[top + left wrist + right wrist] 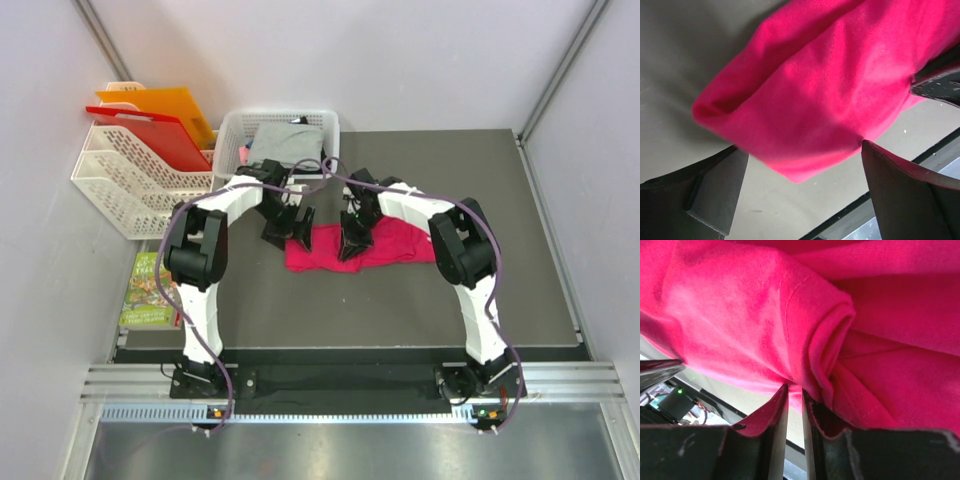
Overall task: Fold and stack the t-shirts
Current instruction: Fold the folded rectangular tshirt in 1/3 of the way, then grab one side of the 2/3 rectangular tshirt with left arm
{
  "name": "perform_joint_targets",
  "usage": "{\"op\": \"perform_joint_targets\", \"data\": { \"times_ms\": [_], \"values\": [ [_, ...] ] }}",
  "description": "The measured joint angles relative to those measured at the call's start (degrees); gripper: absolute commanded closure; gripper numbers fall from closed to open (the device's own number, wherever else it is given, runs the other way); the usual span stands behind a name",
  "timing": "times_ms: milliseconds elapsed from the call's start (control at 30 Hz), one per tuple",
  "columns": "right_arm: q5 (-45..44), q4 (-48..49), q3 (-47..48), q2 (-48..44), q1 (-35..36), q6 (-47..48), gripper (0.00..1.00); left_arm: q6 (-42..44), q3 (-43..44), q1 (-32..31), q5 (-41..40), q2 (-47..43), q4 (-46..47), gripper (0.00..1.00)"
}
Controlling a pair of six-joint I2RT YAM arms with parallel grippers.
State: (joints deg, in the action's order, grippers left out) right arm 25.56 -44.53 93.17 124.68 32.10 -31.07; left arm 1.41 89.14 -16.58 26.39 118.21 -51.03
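Grey surface [500,290] bears the pink t-shirt [400,243]: my right fingers [775,425] pinch its fold, left fingers [900,190] gape wide at its edge. Mid-fold, I judge; left must grip next.

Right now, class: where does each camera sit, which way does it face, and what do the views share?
Top external: above and behind, facing down on the table; both arms show whole.
Left wrist: on the left arm, looking past the open left hand at the pink t-shirt.
Right wrist: on the right arm, looking along the right hand, shut on a fold.
Shared: the pink t-shirt appears in all three.
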Motion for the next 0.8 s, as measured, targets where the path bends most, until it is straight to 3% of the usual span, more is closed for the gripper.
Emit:
{"op": "perform_joint_targets", "data": {
  "times_ms": [100, 133, 233, 267, 300, 600, 800],
  "values": [
    [-1.31, -1.11, 1.49, 0.00, -0.07, 0.87, 0.80, -0.24, -0.17, -0.48, 0.72, 0.72, -0.04, 0.01],
    [-1.84, -1.53, 2.12, 0.00, -0.20, 1.07, 0.80, -0.26, -0.31, -0.72, 1.05, 0.72, 0.07, 0.05],
    [-2.75, -2.49, 4.22, -0.20, -0.90, 1.51, 0.79, -0.63, -0.55, -1.11, 1.79, 0.85, 0.35, 0.57],
    [-3.08, -2.73, 4.79, -0.50, -1.22, 1.53, 0.79, -0.81, -0.57, -1.16, 1.88, 0.90, 0.44, 0.84],
    [-3.37, -3.10, 5.20, -1.03, -1.57, 1.49, 0.79, -0.83, -0.59, -1.16, 2.16, 1.11, 0.46, 1.00],
    [-5.38, -6.32, 5.64, -12.50, -6.45, 1.90, 0.79, -0.44, -0.70, -0.37, 2.78, 1.29, -0.22, 1.00],
    [-6.97, -7.74, 4.76, -18.97, -11.61, 3.15, 0.79, 5.33, -2.62, 4.90, -0.44, -1.77, -5.68, 1.00]
  ]
}}
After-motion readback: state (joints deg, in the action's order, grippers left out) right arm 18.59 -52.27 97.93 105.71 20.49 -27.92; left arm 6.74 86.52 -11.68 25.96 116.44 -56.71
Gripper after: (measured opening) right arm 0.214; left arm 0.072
